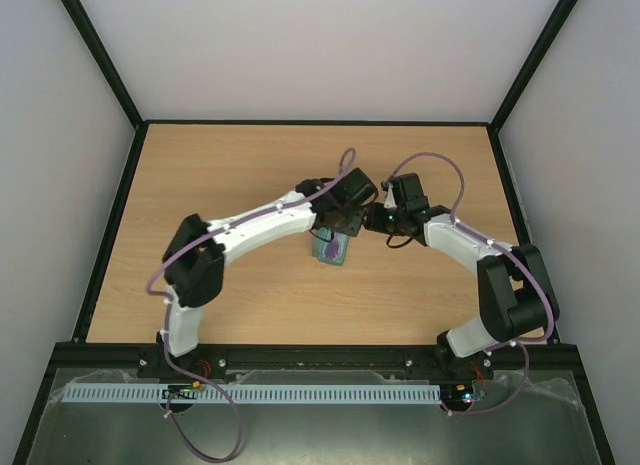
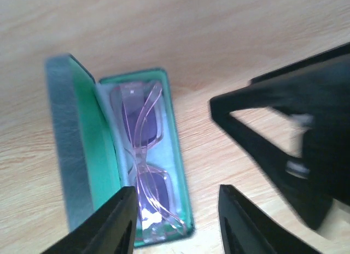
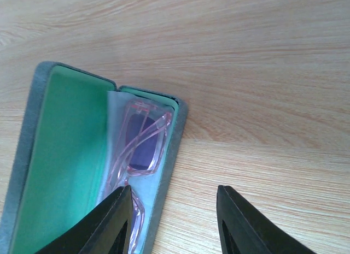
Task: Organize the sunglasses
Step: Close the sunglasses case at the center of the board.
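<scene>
Both pairs of jaws stand spread and empty. The sunglasses (image 2: 143,155) lie folded on a pale cloth (image 3: 112,114) inside the open case (image 3: 175,128), just ahead of the left jaws and ahead-left of the right jaws. Shutting the lid (image 3: 60,155) looks like the step in hand, best done by pushing its outer long edge over slowly while the other jaws steady the base, with cloth and temple arms tucked below the rim. Room to move shows over the tabletop (image 3: 257,74) right of the right jaws, yet the two wrists sit close together, so I judge clearance between them tight.
</scene>
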You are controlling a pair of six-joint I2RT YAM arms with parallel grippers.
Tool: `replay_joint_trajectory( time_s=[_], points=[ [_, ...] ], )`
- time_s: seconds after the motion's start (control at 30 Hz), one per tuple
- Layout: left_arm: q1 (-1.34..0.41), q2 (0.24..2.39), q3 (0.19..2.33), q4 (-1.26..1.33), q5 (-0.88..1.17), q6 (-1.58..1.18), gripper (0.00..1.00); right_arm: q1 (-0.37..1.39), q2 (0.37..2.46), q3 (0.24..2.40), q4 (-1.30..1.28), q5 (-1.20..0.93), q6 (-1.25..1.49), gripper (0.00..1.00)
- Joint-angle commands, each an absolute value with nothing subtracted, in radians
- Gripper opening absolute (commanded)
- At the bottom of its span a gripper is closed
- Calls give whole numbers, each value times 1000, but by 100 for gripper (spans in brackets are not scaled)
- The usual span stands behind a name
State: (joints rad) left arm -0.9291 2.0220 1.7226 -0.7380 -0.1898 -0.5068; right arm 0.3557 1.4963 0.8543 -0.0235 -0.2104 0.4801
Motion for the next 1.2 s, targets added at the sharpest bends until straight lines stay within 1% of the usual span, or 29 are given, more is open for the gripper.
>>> replay_joint_trajectory(
  time_s=[0.0,0.07,0.1,0.13,0.17,0.2,0.23,0.3,0.33,0.37,0.4,0.47,0.5,0.63,0.77,1.17],
  points=[
    [-916,1859,1670,-710,-197,-515,48,362,1536,843,-25,-200,482,44],
    [-884,1802,1615,-696,-213,-519,55,362,1550,843,-19,-196,483,45],
    [-863,1766,1581,-683,-214,-523,57,362,1559,845,-18,-197,484,46],
    [-841,1741,1546,-670,-215,-527,56,362,1568,845,-15,-198,485,47],
    [-818,1718,1504,-652,-216,-529,53,362,1578,846,-11,-198,486,48],
    [-796,1696,1461,-632,-215,-532,49,362,1588,846,-8,-197,486,47],
    [-773,1680,1422,-611,-212,-533,42,362,1599,847,-5,-199,487,47],
    [-736,1663,1354,-568,-193,-531,25,363,1620,848,3,-198,490,45],
    [-724,1668,1333,-552,-186,-530,17,365,1630,851,7,-195,491,41],
    [-718,1679,1317,-534,-174,-527,12,366,1640,854,10,-195,491,36],
    [-717,1695,1311,-519,-166,-524,9,369,1656,858,12,-194,492,29],
    [-720,1739,1313,-485,-134,-521,4,373,1680,865,18,-188,494,16],
    [-722,1759,1315,-467,-120,-521,3,376,1693,867,19,-186,494,13],
    [-744,1827,1341,-429,-95,-524,2,388,1739,880,30,-190,494,11],
    [-772,1856,1363,-412,-86,-529,2,402,1759,891,31,-189,495,11],
    [-818,1978,1429,-382,-48,-540,2,412,1814,904,79,-334,520,11]
  ],
)
